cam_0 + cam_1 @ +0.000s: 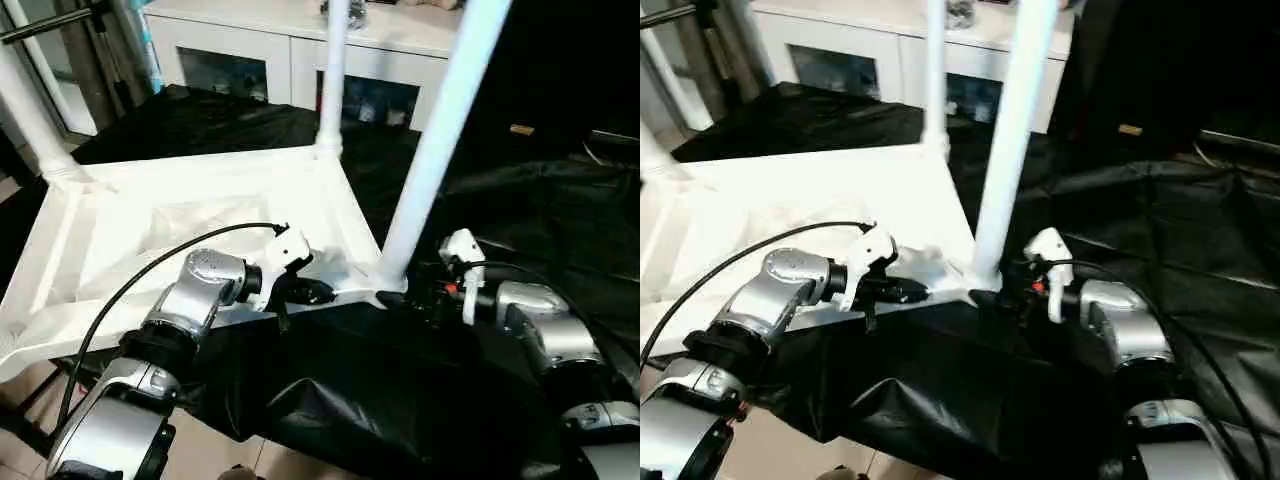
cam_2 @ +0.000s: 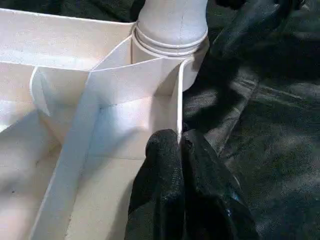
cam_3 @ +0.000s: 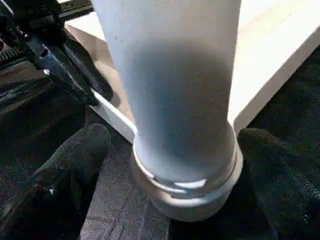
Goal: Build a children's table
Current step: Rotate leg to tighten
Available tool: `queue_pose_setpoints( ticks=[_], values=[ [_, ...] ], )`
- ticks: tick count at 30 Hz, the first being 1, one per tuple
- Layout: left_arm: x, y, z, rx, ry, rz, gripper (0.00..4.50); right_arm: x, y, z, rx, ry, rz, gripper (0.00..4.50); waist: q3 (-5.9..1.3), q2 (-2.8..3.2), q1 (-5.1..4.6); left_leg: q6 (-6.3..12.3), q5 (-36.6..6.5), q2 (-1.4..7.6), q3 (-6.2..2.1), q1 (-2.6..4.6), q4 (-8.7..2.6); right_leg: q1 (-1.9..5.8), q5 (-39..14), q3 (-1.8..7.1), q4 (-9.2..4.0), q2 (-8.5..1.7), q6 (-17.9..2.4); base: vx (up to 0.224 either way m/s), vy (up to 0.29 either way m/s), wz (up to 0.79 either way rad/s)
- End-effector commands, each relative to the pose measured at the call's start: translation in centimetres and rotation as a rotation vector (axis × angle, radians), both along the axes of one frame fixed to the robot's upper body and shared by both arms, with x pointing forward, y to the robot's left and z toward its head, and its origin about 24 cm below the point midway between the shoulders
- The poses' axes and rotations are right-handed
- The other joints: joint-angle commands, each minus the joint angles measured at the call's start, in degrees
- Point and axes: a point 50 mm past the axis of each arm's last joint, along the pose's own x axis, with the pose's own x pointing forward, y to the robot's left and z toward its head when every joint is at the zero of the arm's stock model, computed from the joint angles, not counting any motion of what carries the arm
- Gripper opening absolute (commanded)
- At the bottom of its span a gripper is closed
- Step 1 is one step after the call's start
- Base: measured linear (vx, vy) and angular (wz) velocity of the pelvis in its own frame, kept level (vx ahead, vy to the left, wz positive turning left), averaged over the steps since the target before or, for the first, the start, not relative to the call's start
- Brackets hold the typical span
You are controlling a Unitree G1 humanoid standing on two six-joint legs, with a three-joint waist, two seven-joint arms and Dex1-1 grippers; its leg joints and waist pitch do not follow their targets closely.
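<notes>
**Table upside down, near leg seated in its corner socket**

We see the children's table point(image 1: 180, 215) lying inverted on a black cloth point(image 1: 400, 400), ribbed underside up, with three legs standing upright from its corners. The near leg point(image 1: 430, 150) rises from the corner socket point(image 3: 190, 195). Our left hand point(image 2: 181, 145) is clenched, its fingers pinching the table's near rim just beside that socket. Our right hand point(image 3: 172, 150) is released, its fingers spread either side of the leg's base, not touching it. A white cabinet point(image 1: 300, 50) stands behind.
</notes>
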Motion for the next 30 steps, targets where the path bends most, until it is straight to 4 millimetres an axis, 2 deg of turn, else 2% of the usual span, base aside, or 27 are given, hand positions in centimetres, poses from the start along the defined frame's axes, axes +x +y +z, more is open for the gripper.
queue_pose_setpoints(
  ticks=[1, 15, 24, 28, 29, 30],
  values=[
    [-0.4, -0.8, 0.7, -0.058, -0.017, -0.061, 0.00, 0.3, 0.6, 0.8, 0.004, -0.029, 0.032, 4.31, -3.48, -0.41, -0.04, 4.03, -9.33, 1.31, 0.32, 0.58, -3.25, 3.06, -5.86, 1.98, -3.65, -2.63, -14.49, 0.000, 0.000, 0.00],
    [-0.6, -0.6, 0.6, -0.050, -0.013, -0.064, 0.00, 0.4, 1.1, 0.6, 0.013, -0.016, 0.046, 3.10, -3.50, -0.43, 0.00, 3.89, -8.92, 1.19, 0.38, 0.57, -3.16, 3.07, -5.56, 1.98, -3.60, -2.56, -14.20, 0.000, 0.000, 0.00],
    [-0.6, -0.6, 0.5, -0.049, -0.017, -0.050, 0.00, 0.2, 1.9, 0.4, 0.023, -0.006, 0.066, 2.99, -3.54, -0.44, -0.01, 4.02, -8.65, 1.16, 0.39, 0.59, -3.10, 3.09, -5.23, 1.96, -3.54, -2.52, -14.27, 0.000, 0.000, 0.00],
    [0.3, -1.3, 0.2, -0.026, -0.058, 0.064, 0.00, 0.5, 2.4, -0.6, -0.004, -0.008, -0.043, 2.99, -3.49, -0.40, -0.10, 3.70, -8.98, 1.18, 0.37, 0.64, -3.15, 2.98, -5.73, 2.00, -3.61, -2.56, -14.20, 0.000, 0.000, 0.00],
    [0.5, -1.6, 0.2, -0.025, -0.066, 0.096, 0.00, 0.8, 2.5, -0.9, -0.019, -0.008, -0.104, 2.99, -3.42, -0.38, -0.19, 3.21, -9.73, 1.16, 0.31, 0.69, -3.28, 2.91, -7.06, 2.04, -3.82, -2.70, -13.94, 0.000, 0.000, 0.00],
    [1.2, -2.5, 0.2, -0.023, -0.080, 0.166, 0.00, 1.5, 2.7, -1.7, -0.044, -0.002, -0.254, 2.98, -3.34, -0.29, -0.38, 2.28, -10.20, 1.11, 0.26, 0.78, -3.42, 2.76, -8.75, 2.12, -4.00, -2.76, -13.48, 0.000, 0.000, 0.00]
  ],
)
